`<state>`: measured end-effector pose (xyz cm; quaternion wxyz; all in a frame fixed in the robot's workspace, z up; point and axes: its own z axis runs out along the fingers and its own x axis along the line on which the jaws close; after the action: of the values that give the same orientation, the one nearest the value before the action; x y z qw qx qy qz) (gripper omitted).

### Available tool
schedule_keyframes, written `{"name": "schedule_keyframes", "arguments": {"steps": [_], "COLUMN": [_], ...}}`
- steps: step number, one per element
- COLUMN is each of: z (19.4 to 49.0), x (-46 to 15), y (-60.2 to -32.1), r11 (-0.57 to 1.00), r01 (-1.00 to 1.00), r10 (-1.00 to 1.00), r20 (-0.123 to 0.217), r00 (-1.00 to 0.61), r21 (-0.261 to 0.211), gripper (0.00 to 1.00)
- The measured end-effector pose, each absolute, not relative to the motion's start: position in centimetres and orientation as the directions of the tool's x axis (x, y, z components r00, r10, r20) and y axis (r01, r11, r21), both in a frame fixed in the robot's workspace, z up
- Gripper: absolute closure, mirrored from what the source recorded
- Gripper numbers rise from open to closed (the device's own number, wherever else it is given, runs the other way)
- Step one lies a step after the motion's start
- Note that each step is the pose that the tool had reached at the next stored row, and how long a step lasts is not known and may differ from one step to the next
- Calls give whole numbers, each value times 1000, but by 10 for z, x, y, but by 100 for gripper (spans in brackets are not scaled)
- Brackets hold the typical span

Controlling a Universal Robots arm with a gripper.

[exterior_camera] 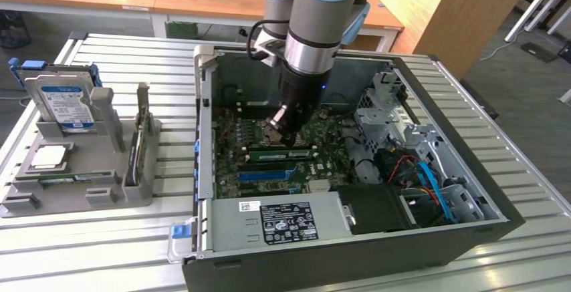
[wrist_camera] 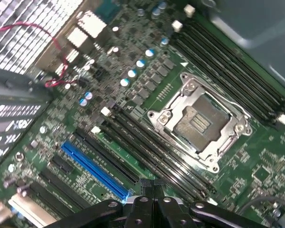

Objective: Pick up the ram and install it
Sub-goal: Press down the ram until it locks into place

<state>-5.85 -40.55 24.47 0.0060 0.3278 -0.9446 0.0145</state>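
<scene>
- I see my hand (exterior_camera: pixel 287 133) closed, low inside the open computer case (exterior_camera: pixel 464 238), over the motherboard's memory slots (wrist_camera: pixel 152 156).
- The ram (exterior_camera: pixel 278 153) lies green in a slot just below the hand's tip.

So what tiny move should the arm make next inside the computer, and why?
Probably a gentle, straight press down. The gripper, shut, hangs just over the ram, which lies along the memory slots beside the empty processor socket. Whether the stick is fully seated I cannot tell, so a short push seems likeliest.
</scene>
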Motion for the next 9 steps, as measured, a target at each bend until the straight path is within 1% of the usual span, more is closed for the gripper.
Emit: {"name": "schedule_keyframes", "arguments": {"steps": [9], "z": [245], "x": [-58], "y": [-406], "r11": [870], "r01": [-492], "r10": [-492], "r20": [21], "r00": [-870], "r21": [-23], "gripper": [90]}}
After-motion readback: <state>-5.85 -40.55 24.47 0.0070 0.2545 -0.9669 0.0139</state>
